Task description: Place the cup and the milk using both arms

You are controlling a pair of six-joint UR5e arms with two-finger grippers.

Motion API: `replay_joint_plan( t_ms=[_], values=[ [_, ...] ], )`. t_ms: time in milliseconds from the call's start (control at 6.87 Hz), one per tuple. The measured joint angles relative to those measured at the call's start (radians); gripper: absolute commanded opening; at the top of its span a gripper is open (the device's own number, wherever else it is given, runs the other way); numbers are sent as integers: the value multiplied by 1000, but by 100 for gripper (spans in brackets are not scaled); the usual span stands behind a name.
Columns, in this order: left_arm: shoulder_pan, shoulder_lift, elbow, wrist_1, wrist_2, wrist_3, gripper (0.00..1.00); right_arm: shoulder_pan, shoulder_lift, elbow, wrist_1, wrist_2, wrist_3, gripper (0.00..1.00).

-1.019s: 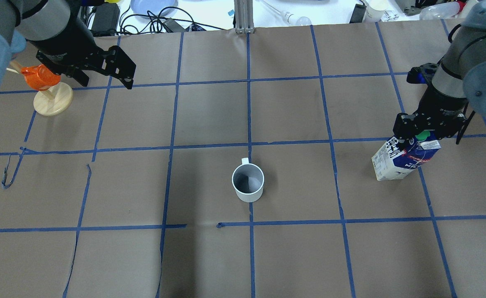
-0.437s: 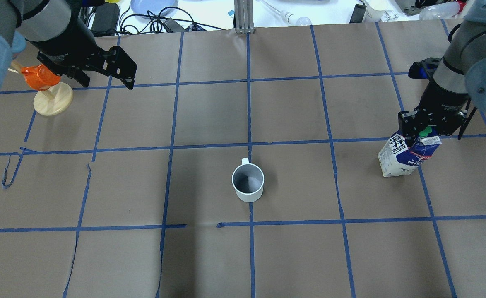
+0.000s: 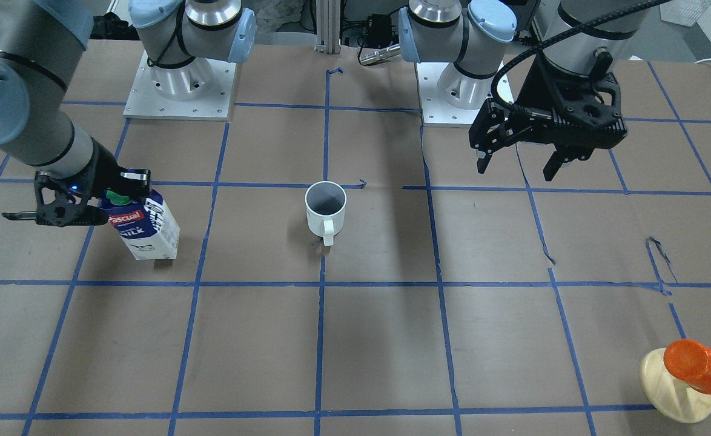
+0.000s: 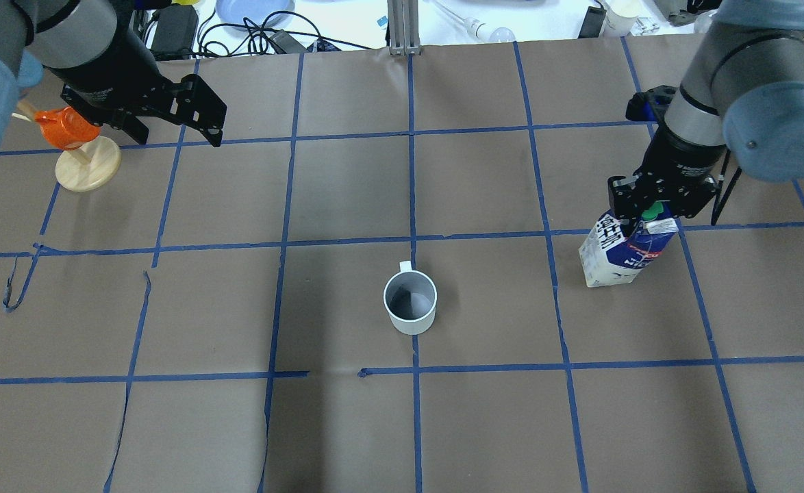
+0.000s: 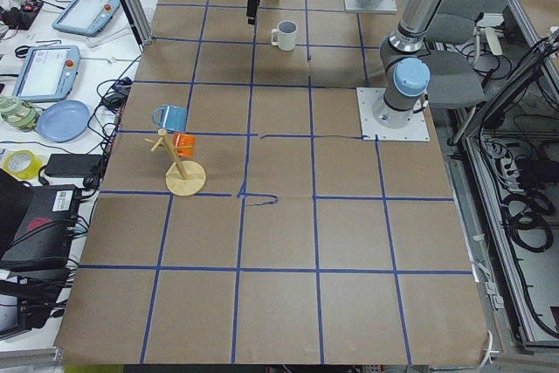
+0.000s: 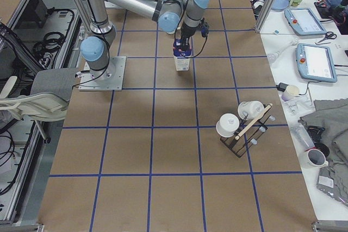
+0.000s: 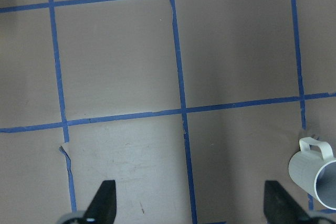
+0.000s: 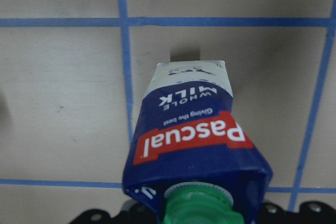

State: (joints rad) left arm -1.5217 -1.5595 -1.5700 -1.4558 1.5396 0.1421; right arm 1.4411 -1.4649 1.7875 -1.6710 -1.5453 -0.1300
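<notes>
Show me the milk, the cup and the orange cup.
the milk (image 4: pixel 618 255), overhead exterior view, on its side panel.
the cup (image 3: pixel 326 204), exterior front-facing view, on its grey inside.
the orange cup (image 3: pixel 693 357), exterior front-facing view, on its body.

My right gripper, clamped on the top of the milk carton, has carried it inward across the table, so it stands closer to the cup than a second ago. The carton first edged slightly outward. Since then its base has shifted clearly toward the centre.
</notes>
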Motion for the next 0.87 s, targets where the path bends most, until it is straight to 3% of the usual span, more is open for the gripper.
replay_joint_plan(
  t_ms=[437,874],
  values=[
    [0,0,0,0,4,-1,100,247,4,-2,-10,81,292,37],
    [0,2,-1,-5,12,-1,100,342,10,3,-14,149,426,38]
  ],
)
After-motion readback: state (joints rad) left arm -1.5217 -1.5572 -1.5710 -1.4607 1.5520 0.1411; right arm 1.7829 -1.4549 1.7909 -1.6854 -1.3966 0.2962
